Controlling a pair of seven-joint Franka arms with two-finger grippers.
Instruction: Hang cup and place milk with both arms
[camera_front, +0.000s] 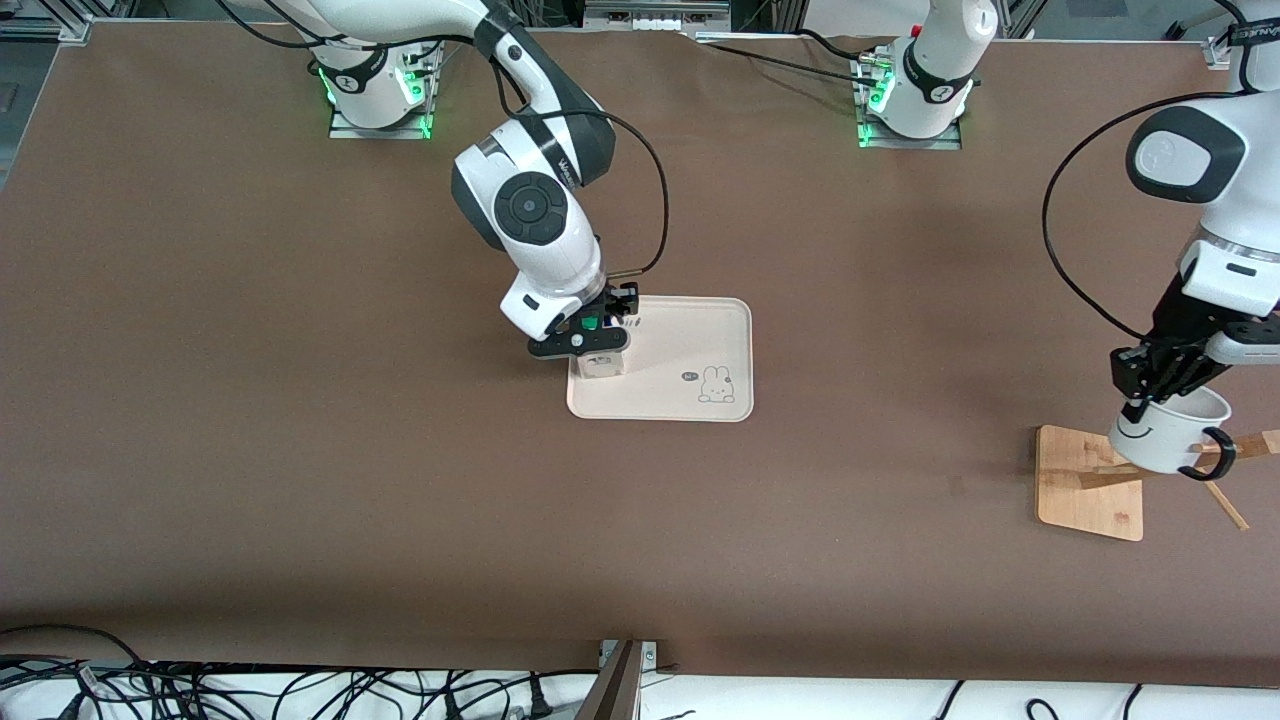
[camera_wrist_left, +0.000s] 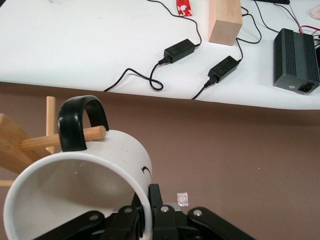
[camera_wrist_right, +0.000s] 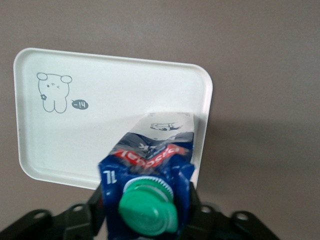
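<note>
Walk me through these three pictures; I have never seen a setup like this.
Two white jointed robot arms work at a brown table. The wide picture looks down from a high camera facing them; each of the other two comes from a camera on one arm's wrist.

The right gripper holds a dark blue and white milk carton with a green cap over a pale rectangular tray with a rabbit drawing.

The left gripper grips the rim of a white mug with a black handle, tilted, at a wooden peg rack toward the left arm's end. One peg passes through the handle.
</note>
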